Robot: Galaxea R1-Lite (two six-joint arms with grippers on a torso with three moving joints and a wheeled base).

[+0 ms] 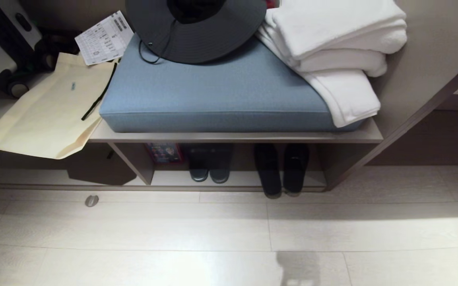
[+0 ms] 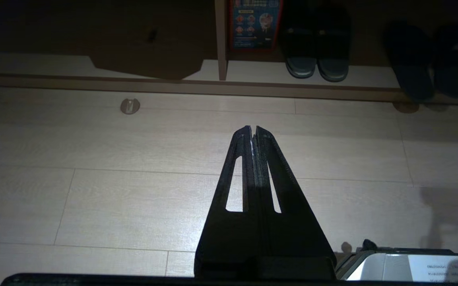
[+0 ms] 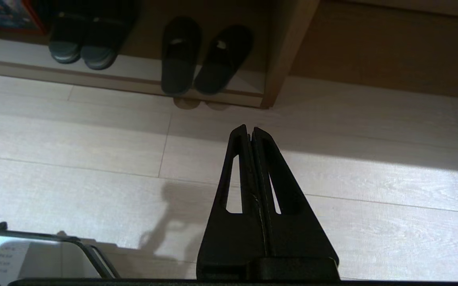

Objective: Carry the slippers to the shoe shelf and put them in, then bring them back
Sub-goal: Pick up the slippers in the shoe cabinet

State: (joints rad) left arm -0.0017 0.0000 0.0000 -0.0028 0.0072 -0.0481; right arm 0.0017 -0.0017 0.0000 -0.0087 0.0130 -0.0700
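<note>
Black-banded, blue-grey-soled slide slippers (image 1: 280, 169) are seen in the pale beige laminate shoe shelf (image 1: 237, 179), lower centre-right; judged light, flexible, best pinched at the band; both pincers (image 2: 253, 129) (image 3: 249, 129) closed, empty.

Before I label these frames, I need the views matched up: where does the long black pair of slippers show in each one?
Head view: the slippers lie at the right end of the shoe shelf, heels over its front edge.
Left wrist view: the slippers are near the upper right corner.
Right wrist view: the slippers are at upper centre.
Shared landmark: the shorter grey-tipped pair beside them.
</note>
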